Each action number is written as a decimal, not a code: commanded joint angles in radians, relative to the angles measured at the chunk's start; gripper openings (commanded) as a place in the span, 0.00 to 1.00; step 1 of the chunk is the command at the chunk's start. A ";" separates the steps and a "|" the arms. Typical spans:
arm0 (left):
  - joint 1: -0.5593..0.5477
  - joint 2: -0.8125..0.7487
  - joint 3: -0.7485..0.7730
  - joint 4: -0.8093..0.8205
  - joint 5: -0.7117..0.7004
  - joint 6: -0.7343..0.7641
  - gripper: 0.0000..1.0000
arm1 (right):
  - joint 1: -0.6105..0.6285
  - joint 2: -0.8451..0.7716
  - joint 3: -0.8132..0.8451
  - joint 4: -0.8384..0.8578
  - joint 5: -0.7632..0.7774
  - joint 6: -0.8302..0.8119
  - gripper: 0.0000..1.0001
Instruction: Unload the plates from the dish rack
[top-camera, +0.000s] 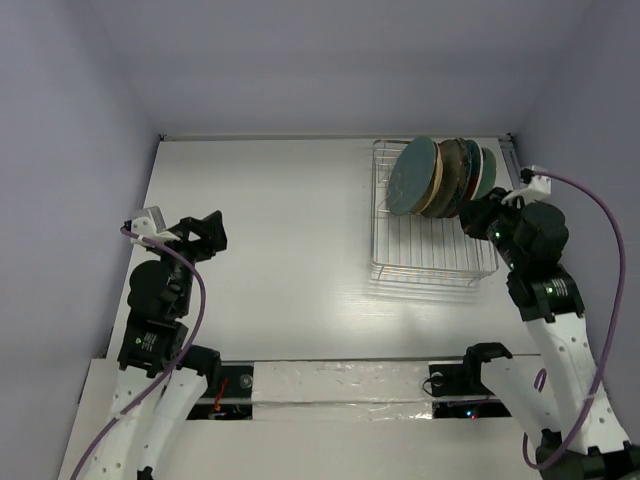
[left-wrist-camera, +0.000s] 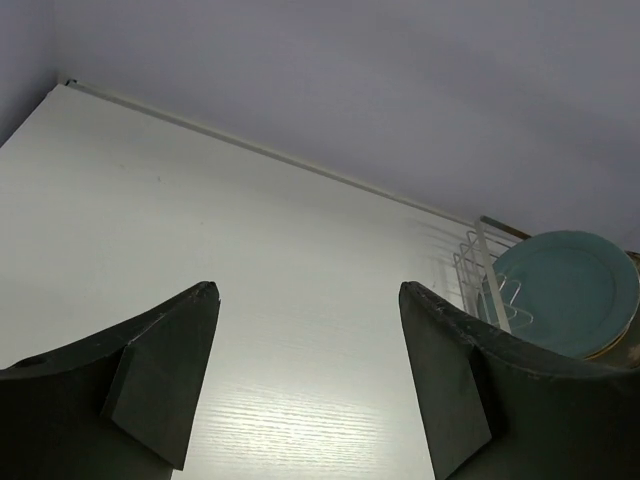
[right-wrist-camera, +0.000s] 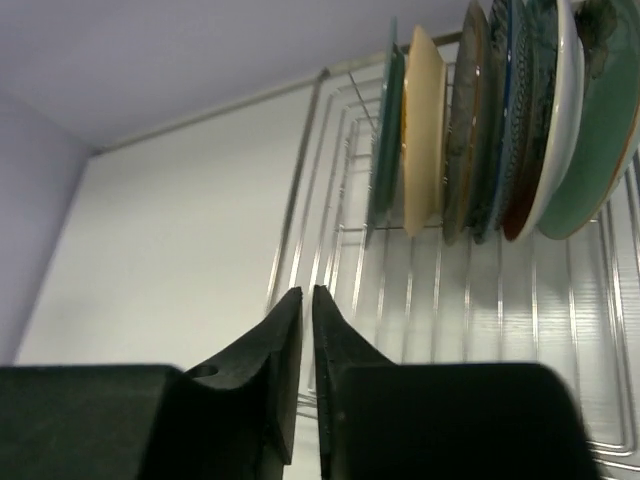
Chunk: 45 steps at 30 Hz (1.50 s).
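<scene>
A wire dish rack (top-camera: 428, 250) sits at the table's far right. Several plates stand on edge across its back, with a teal plate (top-camera: 412, 176) facing left at the front of the row. My right gripper (top-camera: 470, 218) hovers at the rack's right side, just in front of the plates, shut with nothing between its fingers. In the right wrist view the right gripper (right-wrist-camera: 306, 292) is over the rack wires (right-wrist-camera: 470, 290), with the teal plate (right-wrist-camera: 385, 130), a cream plate (right-wrist-camera: 421, 120) and a green plate (right-wrist-camera: 600, 130) ahead. My left gripper (top-camera: 208, 236) is open and empty at the table's left.
The white table (top-camera: 280, 230) is bounded by grey walls at the back and both sides. In the left wrist view the left gripper (left-wrist-camera: 305, 290) points across bare table toward the rack (left-wrist-camera: 478, 262) and the teal plate (left-wrist-camera: 570, 290).
</scene>
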<state>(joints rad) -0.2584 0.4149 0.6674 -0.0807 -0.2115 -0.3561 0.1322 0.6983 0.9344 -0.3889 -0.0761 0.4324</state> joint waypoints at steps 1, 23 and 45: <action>-0.015 0.001 0.018 0.010 0.004 0.020 0.70 | -0.003 0.067 0.060 0.051 -0.019 -0.023 0.17; -0.035 0.013 -0.022 -0.054 0.004 0.000 0.21 | 0.053 0.673 0.339 0.142 0.194 -0.030 0.45; -0.035 -0.011 -0.022 -0.054 0.004 0.002 0.39 | 0.103 0.948 0.487 0.039 0.327 -0.084 0.40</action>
<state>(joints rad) -0.2890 0.4118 0.6598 -0.1635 -0.2104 -0.3569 0.2077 1.6146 1.3624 -0.3260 0.1814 0.3790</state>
